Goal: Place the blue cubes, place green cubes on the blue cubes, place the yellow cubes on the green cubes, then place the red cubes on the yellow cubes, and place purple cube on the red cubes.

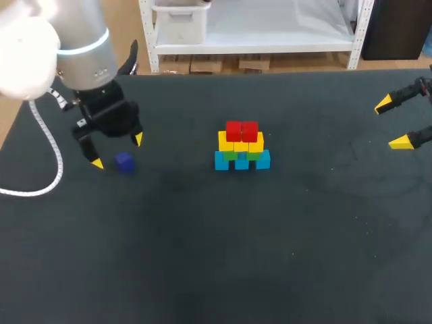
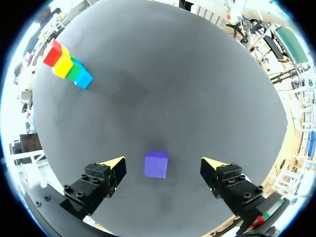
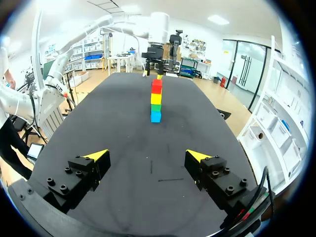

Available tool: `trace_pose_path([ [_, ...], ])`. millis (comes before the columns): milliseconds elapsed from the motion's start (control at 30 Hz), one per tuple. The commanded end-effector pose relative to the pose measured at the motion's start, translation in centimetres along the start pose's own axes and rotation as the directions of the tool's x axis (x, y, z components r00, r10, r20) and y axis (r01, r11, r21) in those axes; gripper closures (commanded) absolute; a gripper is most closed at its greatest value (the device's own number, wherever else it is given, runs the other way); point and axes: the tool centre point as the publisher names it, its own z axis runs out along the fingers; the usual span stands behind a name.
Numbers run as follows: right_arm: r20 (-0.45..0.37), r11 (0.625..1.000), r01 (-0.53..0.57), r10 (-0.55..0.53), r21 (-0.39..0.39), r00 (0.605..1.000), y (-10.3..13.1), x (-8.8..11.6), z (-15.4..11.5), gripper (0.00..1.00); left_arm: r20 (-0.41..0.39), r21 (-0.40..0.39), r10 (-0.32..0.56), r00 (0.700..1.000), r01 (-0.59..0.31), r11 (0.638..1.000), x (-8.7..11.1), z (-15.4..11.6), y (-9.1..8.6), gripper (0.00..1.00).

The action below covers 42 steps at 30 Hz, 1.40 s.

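Left gripper [image 1: 117, 151] hangs wide open over the left part of the dark table [image 1: 202, 270], its two yellow-tipped fingers spread and touching nothing. One purple cube [image 1: 123, 162] sits on the table just beside those tips; in the left wrist view the purple cube [image 2: 156, 164] lies in the gap of the left gripper [image 2: 164, 164], apart from both fingers. Near the table's middle, well apart from that cube, stands one stack [image 1: 241, 145] in four layers. I count three blue cubes [image 1: 221, 160] side by side at the bottom, two green cubes [image 1: 231, 155] resting on them, three yellow cubes [image 1: 225, 141] above the green, and two red cubes [image 1: 234, 130] on top. From my right wrist the stack [image 2: 66, 64] shows far ahead as one column of blue, green, yellow and red. Right gripper [image 1: 393, 123] is at the table's right edge, also open and holding nothing; in the right wrist view the right gripper [image 3: 147, 155] has bare table between its fingers, and the stack [image 3: 156, 101] stands well ahead of it.
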Motion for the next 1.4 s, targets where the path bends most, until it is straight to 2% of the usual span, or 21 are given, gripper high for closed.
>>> trace_pose_path([
  [33, 0.001, 1.0, 0.001, -0.001, 0.0, 1.0, 0.0, 0.0, 0.0, 0.0, 0.013, 0.009, -0.014, 1.0, 0.014, 1.0, 0.5, 0.7, 0.6, 0.0],
  [567, 0.001, 1.0, 0.001, -0.001, 0.0, 1.0, 0.0, 0.0, 0.0, 0.0, 0.022, 0.045, -0.03, 0.999, 0.028, 0.999, 2.1, 3.1, 0.4, 0.0],
  [667, 0.001, 1.0, 0.001, -0.001, 0.0, 1.0, 0.0, 0.0, 0.0, 0.0, 0.024, 0.044, -0.025, 0.999, 0.023, 0.999, 2.2, 3.2, 0.6, 0.04],
  [733, 0.001, 1.0, 0.001, -0.001, 0.0, 1.0, 0.0, 0.0, 0.0, 0.0, 0.024, 0.042, -0.023, 0.999, 0.022, 0.999, 2.3, 3.1, 0.7, 0.09],
  [767, 0.001, 1.0, 0.001, -0.001, 0.0, 1.0, 0.0, 0.0, 0.0, 0.0, 0.025, 0.041, -0.024, 0.999, 0.023, 0.999, 2.3, 3.1, 0.8, 0.18],
  [833, 0.001, 1.0, 0.001, -0.001, 0.0, 1.0, 0.0, 0.0, 0.0, 0.0, 0.023, 0.038, -0.028, 0.999, 0.028, 0.999, 2.4, 3.1, 1.0, 0.27],
  [933, 0.001, 1.0, 0.001, -0.001, 0.0, 1.0, 0.0, 0.0, 0.0, 0.0, 0.022, 0.04, -0.031, 0.999, 0.03, 0.999, 2.5, 3.2, 1.1, 0.35],
  [1033, 0.001, 1.0, 0.001, -0.001, 0.0, 1.0, 0.0, 0.0, 0.0, 0.0, 0.024, 0.041, -0.026, 0.999, 0.025, 0.999, 2.4, 3.3, 1.2, 0.53],
  [1133, 0.001, 1.0, 0.001, -0.001, 0.0, 1.0, 0.0, 0.0, 0.0, 0.0, 0.027, 0.043, -0.021, 0.999, 0.02, 0.999, 2.3, 3.6, 1.3, 0.58],
  [1233, 0.001, 1.0, 0.001, -0.001, 0.0, 1.0, 0.0, 0.0, 0.0, 0.0, 0.03, 0.042, -0.023, 0.999, 0.022, 0.999, 2.2, 3.6, 1.3, 0.73],
  [1300, 0.001, 1.0, 0.001, -0.001, 0.0, 1.0, 0.0, 0.0, 0.0, 0.0, 0.032, 0.032, -0.04, 0.999, 0.039, 0.999, 2.0, 3.6, 1.3, 0.99],
  [1400, 0.001, 1.0, 0.001, -0.001, 0.0, 1.0, 0.0, 0.0, 0.0, 0.0, 0.041, 0.008, -0.087, 0.995, 0.087, 0.996, 1.8, 2.9, 1.1, 1.0],
])
